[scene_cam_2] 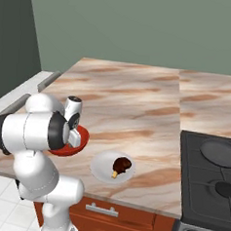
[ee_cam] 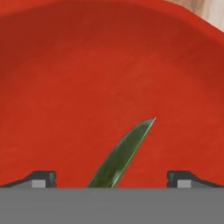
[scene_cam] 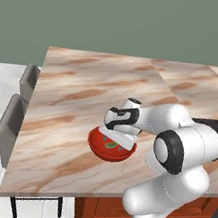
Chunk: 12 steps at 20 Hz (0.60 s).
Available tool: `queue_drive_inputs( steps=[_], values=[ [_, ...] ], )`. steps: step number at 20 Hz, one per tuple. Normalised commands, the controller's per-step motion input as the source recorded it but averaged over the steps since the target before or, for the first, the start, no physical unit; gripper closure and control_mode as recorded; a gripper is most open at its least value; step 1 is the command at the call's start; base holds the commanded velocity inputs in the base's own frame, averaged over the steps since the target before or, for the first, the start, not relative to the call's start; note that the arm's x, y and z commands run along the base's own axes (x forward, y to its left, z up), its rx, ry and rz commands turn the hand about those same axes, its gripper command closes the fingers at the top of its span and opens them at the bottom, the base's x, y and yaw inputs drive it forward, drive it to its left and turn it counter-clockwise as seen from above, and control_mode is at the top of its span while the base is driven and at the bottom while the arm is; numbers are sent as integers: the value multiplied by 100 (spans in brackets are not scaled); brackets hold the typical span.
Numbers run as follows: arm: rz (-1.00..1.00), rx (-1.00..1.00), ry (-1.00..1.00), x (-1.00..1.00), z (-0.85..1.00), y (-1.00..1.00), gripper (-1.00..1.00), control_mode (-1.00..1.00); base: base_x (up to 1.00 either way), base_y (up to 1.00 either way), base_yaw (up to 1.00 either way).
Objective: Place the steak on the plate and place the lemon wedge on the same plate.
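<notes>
The steak [scene_cam_2: 122, 164], a dark reddish-brown lump with an orange-tan bit, lies on the white plate [scene_cam_2: 100, 171] near the counter's front edge. Left of the plate stands a red bowl [scene_cam_2: 82, 134]. In the left base view my gripper [scene_cam: 114, 141] reaches down into this bowl [scene_cam: 98, 148], over the lemon wedge [scene_cam: 111, 144]. The hand view looks straight into the bowl [ee_cam: 109, 65]. There the greenish lemon wedge [ee_cam: 122, 155] lies on the red bottom, between my gripper's [ee_cam: 112, 179] two fingertips [ee_cam: 43, 178], which stand wide apart. The gripper is open and holds nothing.
A dark stove [scene_cam_2: 207, 192] with a grey frying pan [scene_cam_2: 220, 152] sits at the counter's right end. Two grey chairs [scene_cam: 9, 124] stand along the counter's left side. The marble counter [scene_cam: 95, 83] stretches bare behind the bowl.
</notes>
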Motion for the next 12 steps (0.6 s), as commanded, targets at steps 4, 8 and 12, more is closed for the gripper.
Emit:
queue_drive_inputs(
  steps=[4, 8, 12],
  values=[
    [0, 0, 0, 0, -13, 0, 100, -100, 0, 0, 0],
    [0, 0, 0, 0, -16, 0, 100, -100, 0, 0, 0],
    [0, 0, 0, 0, -6, 0, 100, -100, 0, 0, 0]
  ],
)
